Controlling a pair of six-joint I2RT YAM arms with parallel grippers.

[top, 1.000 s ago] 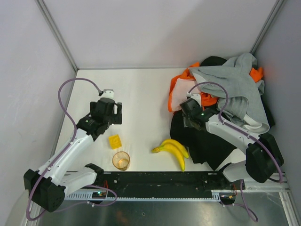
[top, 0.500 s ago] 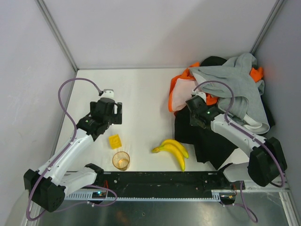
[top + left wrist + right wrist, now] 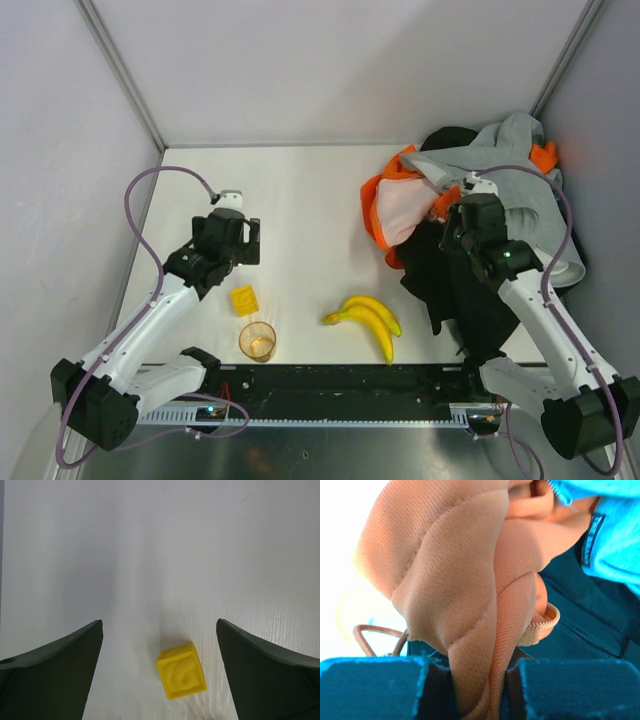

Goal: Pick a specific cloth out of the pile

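Note:
The pile [image 3: 505,185] of grey, black and orange garments fills the back right corner. A small all-orange cloth [image 3: 545,155] peeks out at its far right edge, beside the grey fabric. My right gripper [image 3: 447,217] is at the pile's left side, shut on a larger orange garment with pale pinkish lining [image 3: 402,213]. In the right wrist view the mesh lining [image 3: 455,580] is pinched between the fingers of this gripper [image 3: 477,680]. My left gripper [image 3: 232,255] is open over the table, a yellow block [image 3: 181,677] low between its jaws [image 3: 159,625].
A bunch of bananas [image 3: 368,322] lies near the front centre. An orange cup [image 3: 257,341] stands by the front edge, with the yellow block [image 3: 243,299] just behind it. A black garment [image 3: 452,290] spreads forward from the pile. Walls close in the left, back and right.
My right gripper has shut on the lined orange garment and moved right and back, dragging it and the black fabric along. The pale lining now faces up. The left arm is still.

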